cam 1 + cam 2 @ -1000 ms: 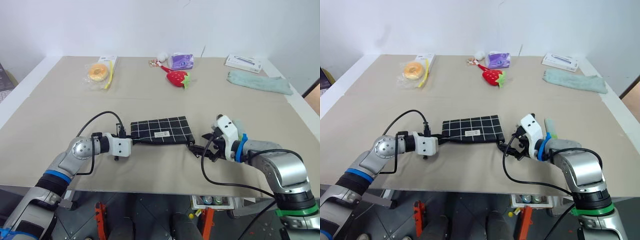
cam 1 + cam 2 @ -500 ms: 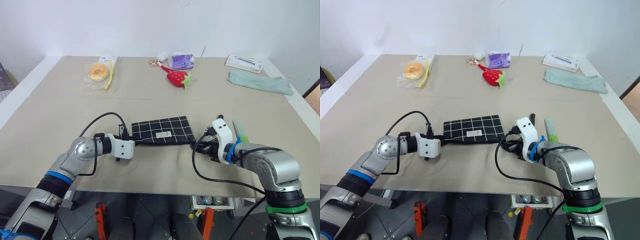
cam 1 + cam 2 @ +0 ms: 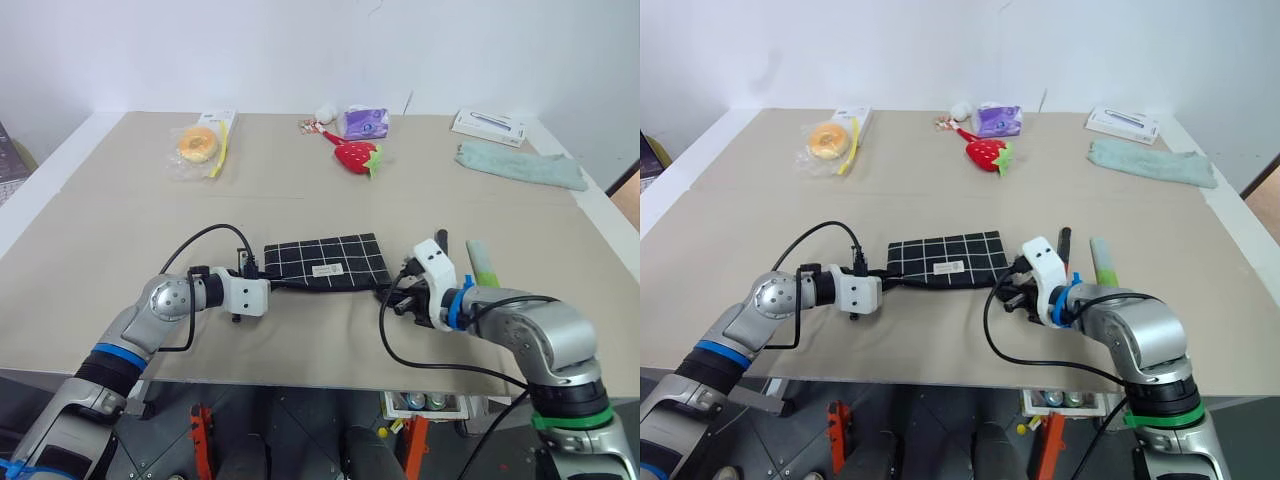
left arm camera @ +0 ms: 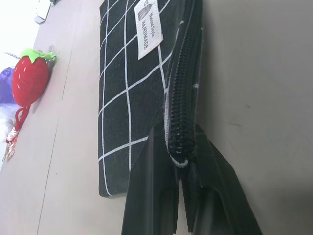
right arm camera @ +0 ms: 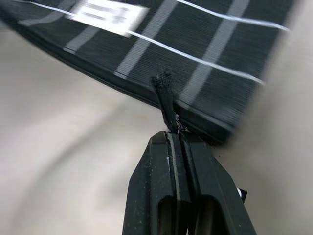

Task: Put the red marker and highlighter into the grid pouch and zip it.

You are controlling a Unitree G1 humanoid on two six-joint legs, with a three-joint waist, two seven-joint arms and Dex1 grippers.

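Right wrist view shows the right gripper [image 5: 176,147] closed on the zipper pull [image 5: 166,105] while the left gripper [image 4: 180,156] pinches the grid pouch [image 3: 325,260] at its left end, so I think it must pull straight along the zipper with the pouch kept taut.

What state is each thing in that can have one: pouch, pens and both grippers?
grid pouch: flat on the table, pinched at both ends
red marker: on the table, outside the pouch
highlighter: on the table, outside the pouch
left gripper: shut on the pouch's zipper end
right gripper: shut on the zipper pull
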